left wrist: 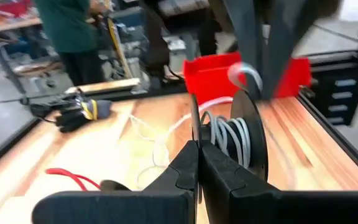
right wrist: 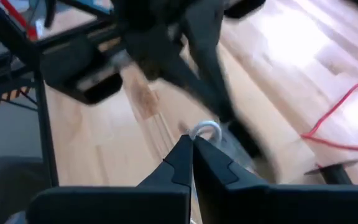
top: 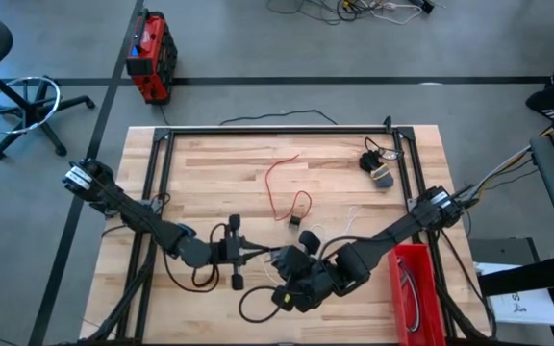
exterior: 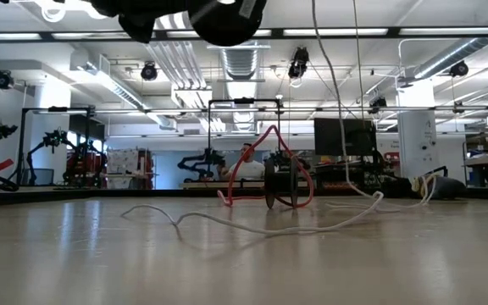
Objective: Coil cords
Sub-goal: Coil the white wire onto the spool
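Counted on the wooden table (top: 210, 163) are one thin red cord (top: 282, 187), one thin white cord (top: 344, 223), one bundled black cord (top: 377, 165) and one red plastic bin (top: 414, 288).

White cord (left wrist: 229, 134): windings partly hidden behind dark spool disc (left wrist: 252, 140). Right pincer (right wrist: 192, 144): surroundings blurred. Red bin (top: 415, 288): contents indistinct.
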